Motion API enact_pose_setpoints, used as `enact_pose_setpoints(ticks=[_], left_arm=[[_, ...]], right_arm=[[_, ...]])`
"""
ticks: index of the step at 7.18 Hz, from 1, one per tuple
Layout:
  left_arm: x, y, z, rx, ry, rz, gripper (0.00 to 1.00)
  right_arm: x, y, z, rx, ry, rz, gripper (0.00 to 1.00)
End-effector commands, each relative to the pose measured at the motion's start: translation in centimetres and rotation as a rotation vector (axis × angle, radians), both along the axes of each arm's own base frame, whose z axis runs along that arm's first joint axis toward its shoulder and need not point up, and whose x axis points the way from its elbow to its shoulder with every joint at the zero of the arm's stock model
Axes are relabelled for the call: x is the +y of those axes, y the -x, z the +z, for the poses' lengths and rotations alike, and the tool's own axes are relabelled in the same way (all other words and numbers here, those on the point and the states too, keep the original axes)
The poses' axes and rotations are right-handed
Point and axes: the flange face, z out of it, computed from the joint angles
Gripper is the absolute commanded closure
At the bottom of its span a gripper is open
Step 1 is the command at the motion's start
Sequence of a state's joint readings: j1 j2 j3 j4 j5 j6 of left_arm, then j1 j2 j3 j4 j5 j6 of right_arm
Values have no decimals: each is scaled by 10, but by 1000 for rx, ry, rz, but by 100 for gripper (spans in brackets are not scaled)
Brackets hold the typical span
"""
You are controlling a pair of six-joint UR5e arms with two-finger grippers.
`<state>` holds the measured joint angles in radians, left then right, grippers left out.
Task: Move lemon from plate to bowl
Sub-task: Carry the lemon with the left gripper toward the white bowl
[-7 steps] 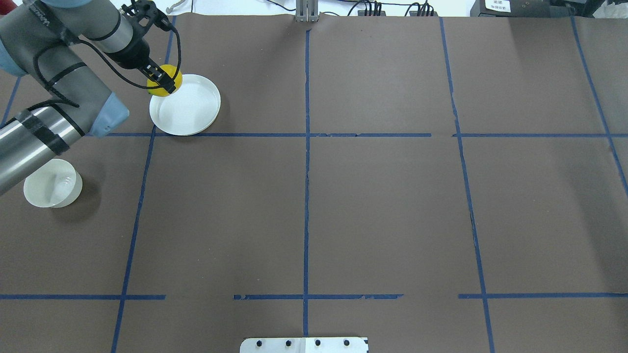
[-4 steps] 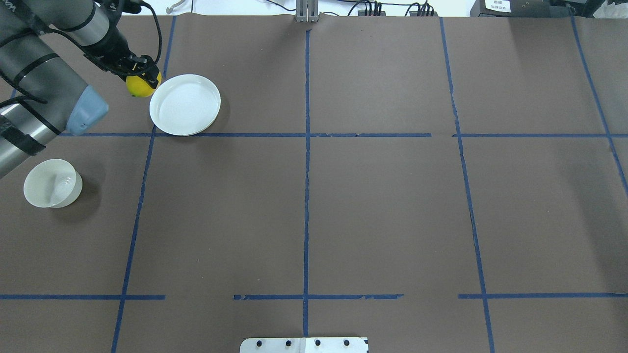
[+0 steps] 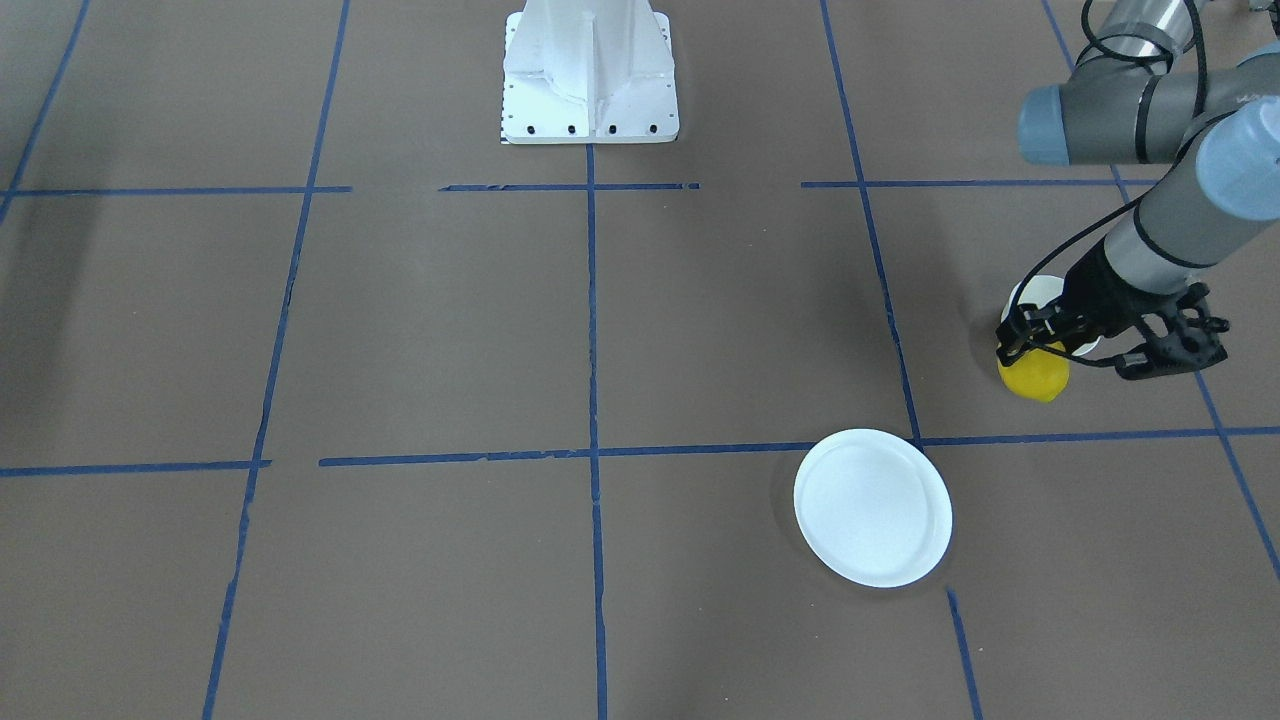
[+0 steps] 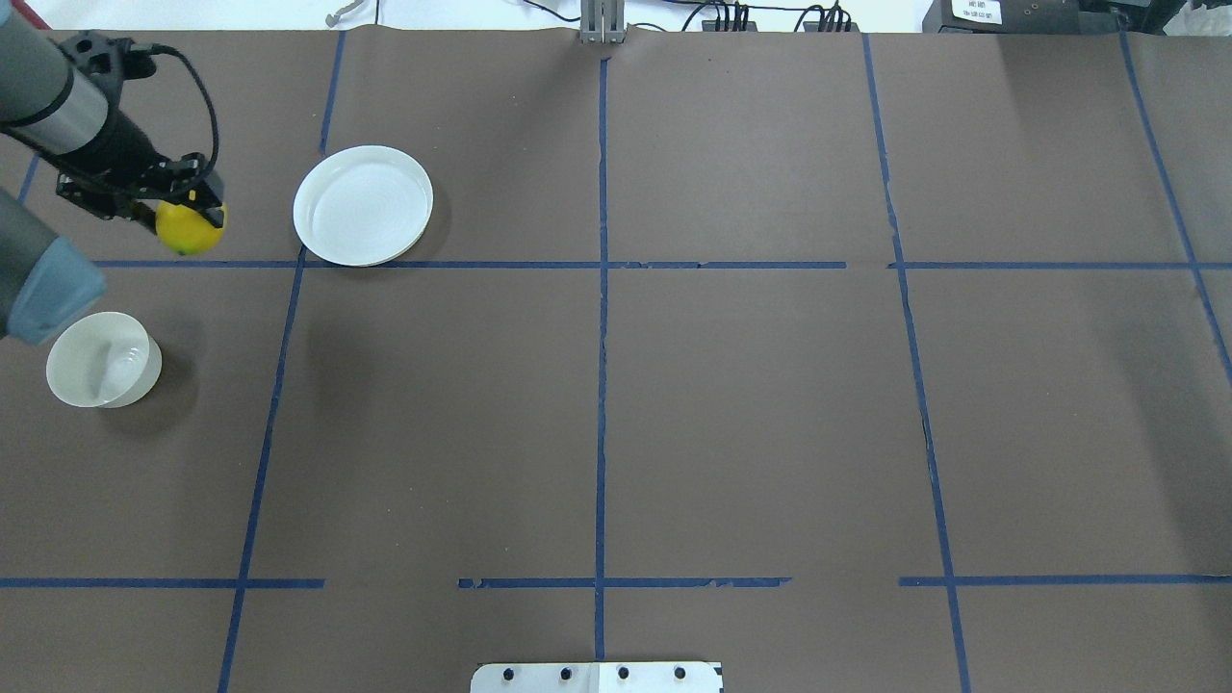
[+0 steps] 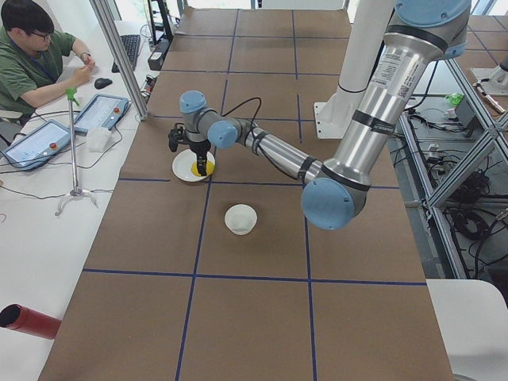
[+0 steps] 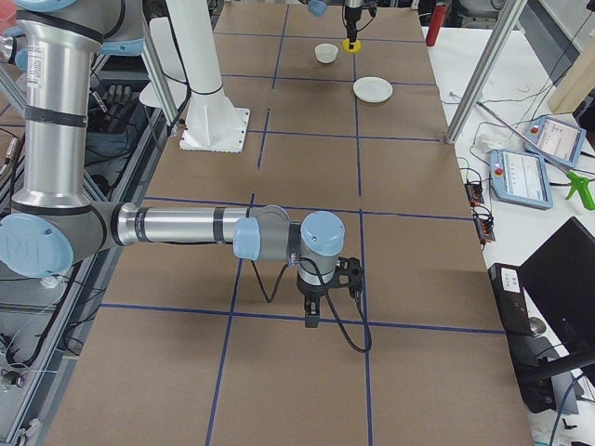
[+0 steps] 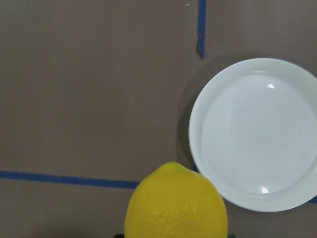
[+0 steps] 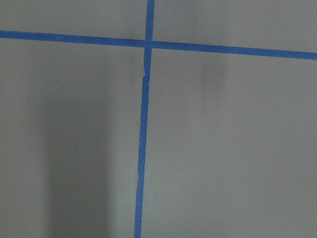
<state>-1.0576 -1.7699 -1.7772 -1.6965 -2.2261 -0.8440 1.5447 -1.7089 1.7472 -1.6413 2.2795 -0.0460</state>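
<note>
So the left arm (image 4: 58, 115) has the lemon (image 4: 191, 229) clamped in the left jaws. They're shut on the top of the fruit and the yellow body pokes out underneath. It's hanging in the air, clear of the brown worktop (image 4: 731, 404), not on the plate and not in the bowl.

The plate (image 4: 363, 205) is off to the robot's right of those jaws, a clear gap away, with nothing on it. The wrist cam looks down past the lemon (image 7: 176, 203) and shows the plate (image 7: 255, 134) ahead and to one side, not under the fruit. The bowl (image 4: 101, 359) sits apart from the jaws, back toward the robot's base and a touch further left, also with nothing in it.

From across the table the lemon (image 3: 1035, 375) lines up right in front of the bowl (image 3: 1035, 290), which is mostly hidden behind the jaws, while the plate (image 3: 872, 507) is nearer the camera. That's only the angle; the overhead shows the two well apart.

The right arm (image 6: 186, 226) is way down the other end, with the right jaws pointing down over the worktop. Can't tell if they're wide or closed, as only the side camera catches them. Its wrist cam just shows blue tape (image 8: 143, 124) crossing below.
</note>
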Motion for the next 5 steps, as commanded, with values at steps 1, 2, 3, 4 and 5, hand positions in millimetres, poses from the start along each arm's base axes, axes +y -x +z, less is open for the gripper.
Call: enact_pose_setpoints(ticks=[1, 2, 3, 4, 5], left_arm=[[64, 37, 48, 10, -27, -9, 100], [83, 47, 73, 23, -46, -13, 100], [85, 49, 89, -7, -51, -37, 100], [83, 47, 96, -18, -30, -55, 100], [83, 46, 97, -14, -33, -56, 100]], right_arm=[[0, 0, 0, 0, 0, 0, 0], [0, 0, 0, 0, 0, 0, 0], [0, 0, 0, 0, 0, 0, 0], [0, 0, 0, 0, 0, 0, 0], [0, 0, 0, 0, 0, 0, 0]])
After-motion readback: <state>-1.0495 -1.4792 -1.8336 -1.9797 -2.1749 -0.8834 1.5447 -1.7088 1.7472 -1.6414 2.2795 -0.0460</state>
